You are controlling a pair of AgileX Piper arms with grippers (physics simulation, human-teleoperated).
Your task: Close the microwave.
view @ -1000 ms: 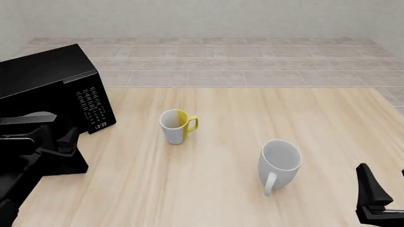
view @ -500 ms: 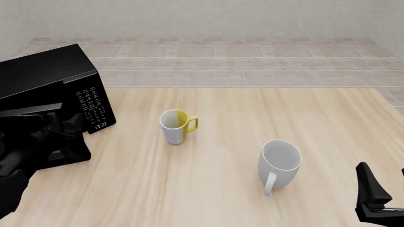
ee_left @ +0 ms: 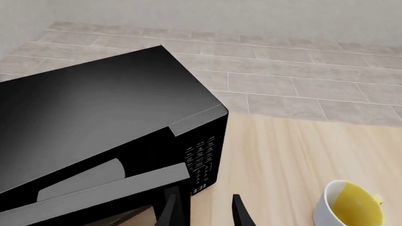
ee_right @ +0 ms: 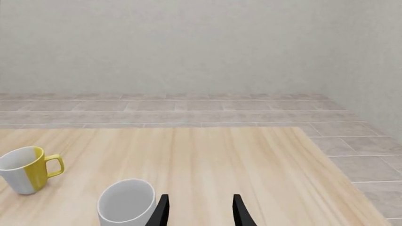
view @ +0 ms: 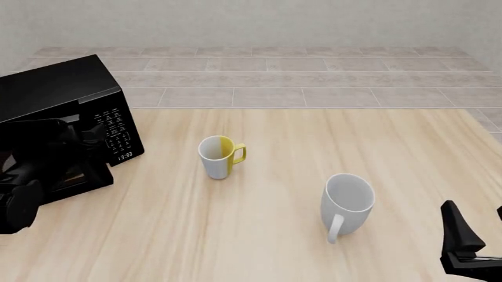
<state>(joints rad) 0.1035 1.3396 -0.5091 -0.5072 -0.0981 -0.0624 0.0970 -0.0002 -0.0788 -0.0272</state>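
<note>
Since the microwave point(view: 67, 111) sits at the far left of the table point(view: 274, 176), only the left arm is placed to deal with it. Its door point(ee_left: 94, 200) stands slightly ajar, with a thin gap along the top edge where it meets the box, and its long edge runs left to right across the front. The left gripper point(ee_left: 202, 212) is right at that door, with one fingertip point(ee_left: 169, 207) against its free end next to the button panel point(ee_left: 204, 160) and the other out over the table; the jaws are spread and hold nothing. The last push probably has to go away from the arm, toward the far left, straight into the box. The right gripper point(ee_right: 197, 209) hangs open and empty at the near right, well apart from the microwave, just beside the white mug point(view: 347, 202). A yellow and white mug point(view: 220, 155) stands between them.
</note>
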